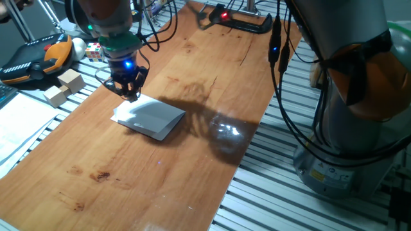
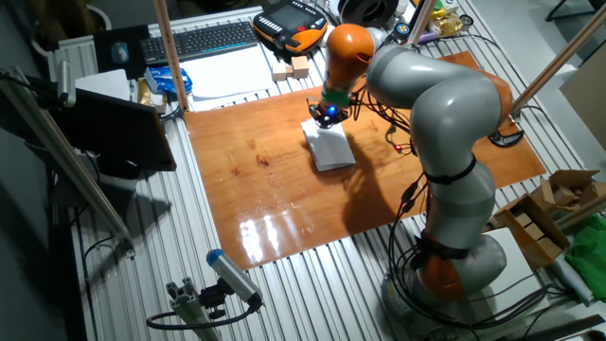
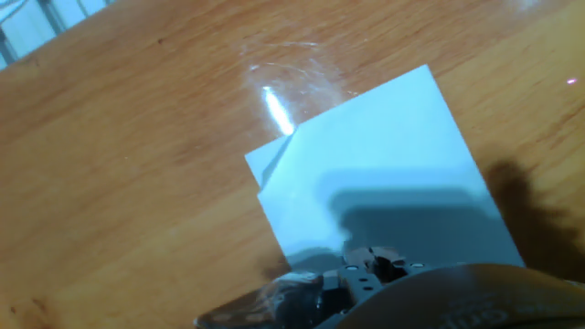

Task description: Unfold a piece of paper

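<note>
— Where is the tool (image 1: pixel 130 89) now?
— At the left edge of the folded white paper sheet (image 1: pixel 151 118), lying on the wooden table (image 1: pixel 192 160). I think it seeks the loose flap.
— Holding it?
— I cannot tell.

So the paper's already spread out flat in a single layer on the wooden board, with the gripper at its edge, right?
Not quite. The piece of paper is still folded: the hand view shows an upper layer lying over a lower one that peeks out at one corner. It does lie on the wooden board, with the gripper at its edge.
</note>
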`<move>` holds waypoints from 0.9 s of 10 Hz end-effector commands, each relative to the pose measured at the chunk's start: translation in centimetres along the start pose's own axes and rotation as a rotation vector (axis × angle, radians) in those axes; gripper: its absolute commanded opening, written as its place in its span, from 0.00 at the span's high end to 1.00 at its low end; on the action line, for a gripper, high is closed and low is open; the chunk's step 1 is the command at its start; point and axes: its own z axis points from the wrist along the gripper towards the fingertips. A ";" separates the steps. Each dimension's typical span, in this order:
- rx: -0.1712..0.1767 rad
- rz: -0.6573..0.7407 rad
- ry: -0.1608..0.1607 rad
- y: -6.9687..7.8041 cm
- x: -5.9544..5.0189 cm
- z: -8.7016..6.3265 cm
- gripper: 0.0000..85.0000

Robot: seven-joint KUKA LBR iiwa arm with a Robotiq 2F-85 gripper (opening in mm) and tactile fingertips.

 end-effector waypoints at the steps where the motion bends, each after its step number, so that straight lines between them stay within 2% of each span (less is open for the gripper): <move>1: 0.010 -0.013 -0.011 0.3 -0.1 0.1 0.96; 4: -0.021 0.014 -0.013 1.2 -0.5 0.8 0.74; 7: -0.038 0.085 -0.023 2.1 -0.9 1.4 0.72; 9: -0.029 0.152 -0.037 2.9 -1.2 1.6 0.71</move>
